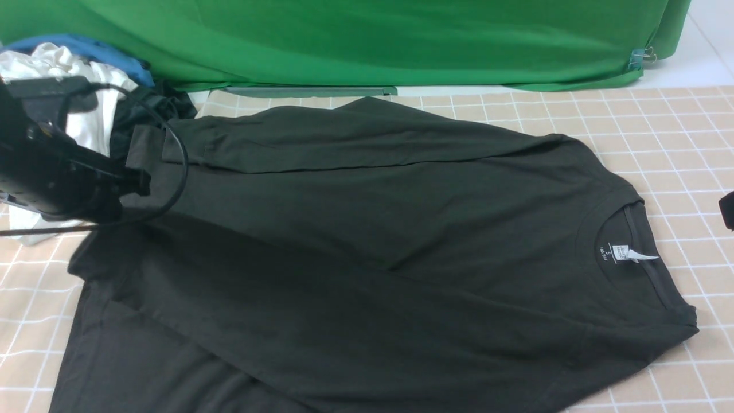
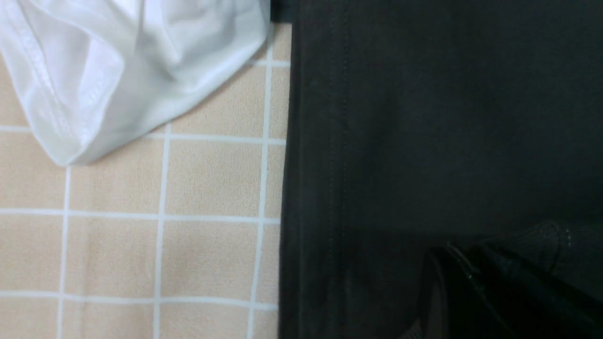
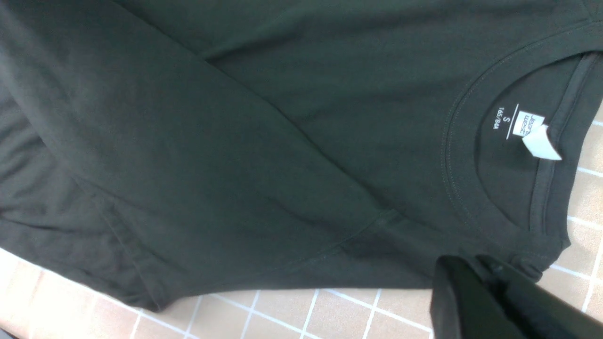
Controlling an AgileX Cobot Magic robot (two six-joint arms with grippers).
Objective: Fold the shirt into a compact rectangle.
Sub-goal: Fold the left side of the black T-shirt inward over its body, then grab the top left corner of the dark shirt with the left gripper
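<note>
The black long-sleeved shirt [image 1: 367, 229] lies flat across the chequered table, collar to the right and hem to the left. Both sleeves are folded over the body. Its white neck tag [image 1: 636, 253] shows inside the collar [image 3: 539, 141]. My left gripper [image 1: 140, 183] is raised over the hem end, holding the lower sleeve's cuff. In the left wrist view its fingers [image 2: 464, 256] are together against the dark cloth [image 2: 447, 117], a ribbed cuff [image 2: 541, 240] between them. My right gripper [image 1: 727, 209] sits at the right edge, shut and empty [image 3: 464, 266], above the shirt's shoulder edge [image 3: 235, 141].
A pile of clothes sits at the back left: a white garment [image 1: 57, 69] [image 2: 132, 61], a blue one [image 1: 114, 54] and a dark grey one [image 1: 149, 109]. A green backdrop [image 1: 367, 40] hangs behind the table. Bare chequered cloth [image 1: 676, 115] shows at the right.
</note>
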